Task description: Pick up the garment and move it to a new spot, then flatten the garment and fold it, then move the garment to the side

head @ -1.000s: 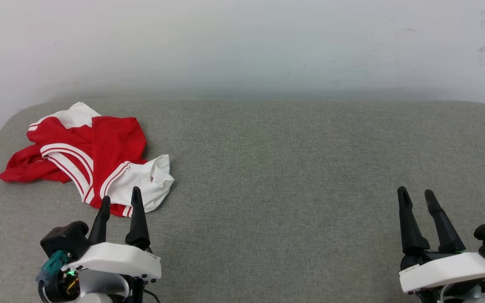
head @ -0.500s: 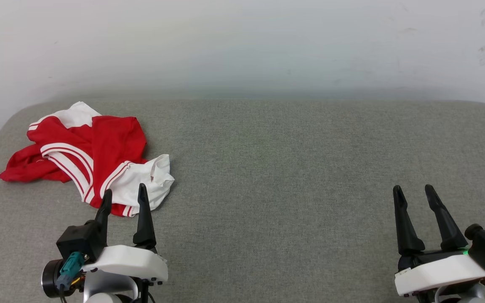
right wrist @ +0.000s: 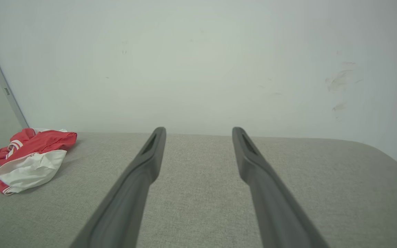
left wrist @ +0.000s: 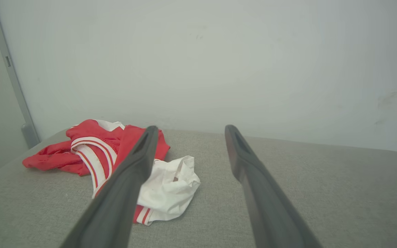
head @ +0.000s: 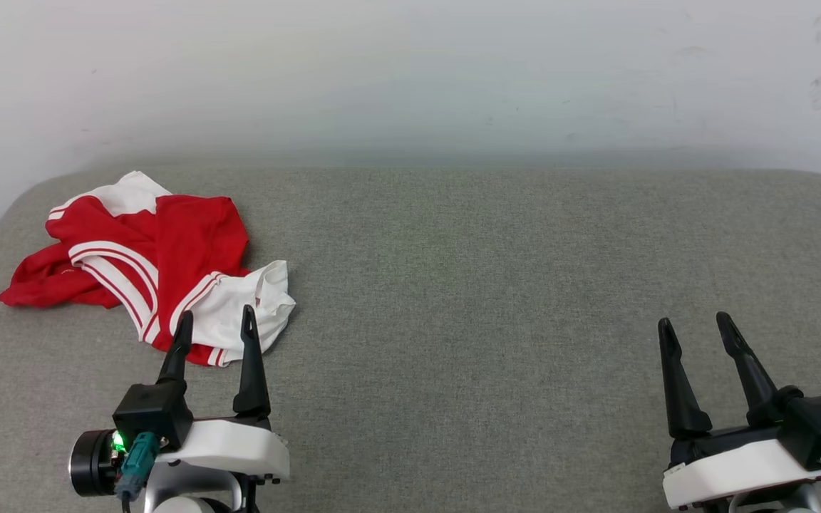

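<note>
Head view: garment (head: 189,242) is seen crumpled near the bench's (head: 489,285) left edge. The left pincer (head: 216,315) is held wide, possibly over the hem. The right pincer (head: 694,320) is held wide over open bench.

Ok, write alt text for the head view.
A crumpled red T-shirt with white sleeves and striped trim lies at the left of a grey fabric-covered surface. The open left gripper points at its near edge; the open right gripper hangs over bare fabric at the right.
</note>
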### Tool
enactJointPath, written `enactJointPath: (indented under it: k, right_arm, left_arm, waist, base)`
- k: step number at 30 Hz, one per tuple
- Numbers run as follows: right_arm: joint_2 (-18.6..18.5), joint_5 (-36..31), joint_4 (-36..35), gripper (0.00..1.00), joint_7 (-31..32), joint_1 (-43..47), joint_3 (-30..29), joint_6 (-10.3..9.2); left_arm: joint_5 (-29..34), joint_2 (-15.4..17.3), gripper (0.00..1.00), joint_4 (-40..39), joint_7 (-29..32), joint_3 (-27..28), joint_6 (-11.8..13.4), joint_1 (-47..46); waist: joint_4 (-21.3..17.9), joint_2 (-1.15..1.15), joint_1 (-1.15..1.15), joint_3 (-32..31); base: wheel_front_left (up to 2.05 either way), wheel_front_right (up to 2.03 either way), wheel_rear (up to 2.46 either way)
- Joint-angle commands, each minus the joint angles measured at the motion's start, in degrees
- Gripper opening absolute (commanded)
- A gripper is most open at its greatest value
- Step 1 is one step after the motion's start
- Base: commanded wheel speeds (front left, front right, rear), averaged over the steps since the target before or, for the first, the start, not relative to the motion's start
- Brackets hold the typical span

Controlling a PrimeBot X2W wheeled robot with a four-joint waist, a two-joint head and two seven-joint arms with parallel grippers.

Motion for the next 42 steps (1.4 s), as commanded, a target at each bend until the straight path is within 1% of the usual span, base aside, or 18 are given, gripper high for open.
enactJointPath:
  k: [1,11,24,27,34,42]
  right_arm:
    - [0.1,-1.0,-0.6,1.0,-0.5,0.1,0.1,-0.01]
    - [0.2,-3.8,-0.4,1.0,-1.6,0.7,0.6,-0.02]
    - [0.2,-5.5,0.6,1.0,-2.9,1.4,0.6,-0.03]
    - [0.2,-5.1,1.0,1.0,-3.1,1.6,0.4,-0.03]
    - [0.2,-1.6,2.5,1.0,-3.1,1.6,-0.2,-0.03]
    - [0.2,-0.6,3.0,1.0,-3.1,1.6,-0.3,-0.03]
  left_arm:
    - [1.1,-0.1,1.0,-0.4,-0.4,-0.1,0.0,0.1]
    - [3.5,-2.0,1.0,0.5,-1.5,2.3,-3.5,0.9]
    - [7.5,-4.5,1.0,2.7,-2.8,6.0,-8.0,1.3]
    - [8.5,-4.8,1.0,3.5,-3.2,6.5,-8.7,1.5]
    - [7.4,-5.2,1.0,5.6,-3.1,7.9,-10.1,1.2]
    - [6.2,-5.3,1.0,7.0,-3.1,7.8,-10.3,0.8]
  waist:
    - [0.0,0.0,0.0,0.0]
    - [0.1,0.0,0.0,-0.1]
    - [0.2,0.0,0.0,-0.2]
    - [0.3,0.0,0.0,-0.2]
    - [0.2,0.0,0.0,-0.5]
    - [0.3,0.0,0.0,-0.4]
  base:
    - [0.0,0.0,0.0]
    - [0.0,0.0,0.0]
    - [0.0,0.0,0.0]
    - [0.0,0.0,0.0]
    - [0.0,0.0,0.0]
    - [0.0,0.0,0.0]
